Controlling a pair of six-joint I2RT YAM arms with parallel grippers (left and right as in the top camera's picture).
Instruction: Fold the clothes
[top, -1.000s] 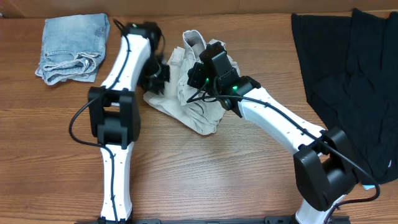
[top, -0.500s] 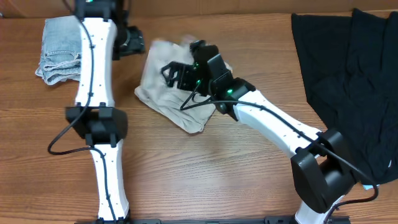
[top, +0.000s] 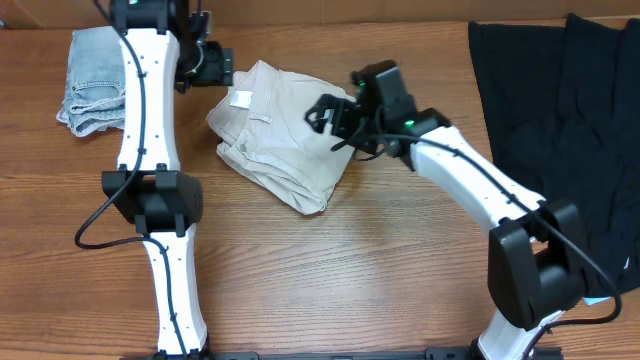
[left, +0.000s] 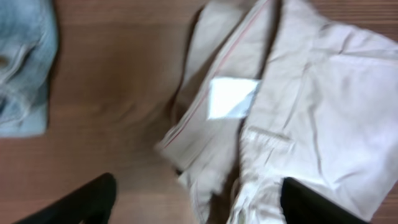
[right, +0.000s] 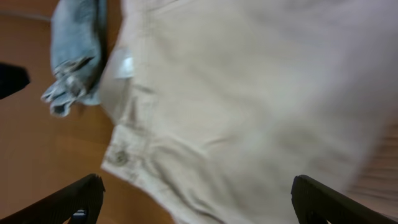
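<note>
The clothes, a pale beige pair of shorts (top: 275, 140), lie in a folded heap on the wooden table, with a white label (top: 240, 98) facing up near the far left corner. My left gripper (top: 216, 66) hovers just off that corner, open and holding nothing. My right gripper (top: 326, 112) hangs over the shorts' right side, also open and empty. In the left wrist view the shorts (left: 298, 93) and label (left: 231, 98) lie ahead of the spread black fingers (left: 84, 202). In the right wrist view, blurred beige cloth (right: 249, 93) fills the space between the wide-apart fingers (right: 333, 202).
A light-blue denim garment (top: 95, 80) lies folded at the far left, also seen in the left wrist view (left: 22, 68) and right wrist view (right: 78, 56). Large black garments (top: 570, 130) cover the table's right side. Bare wood (top: 330, 280) lies in front of the shorts.
Both grippers have opened and let go of the shorts. The left arm drew back toward the far left, the right arm shifted right, and the shorts settled into a flatter folded shape.
</note>
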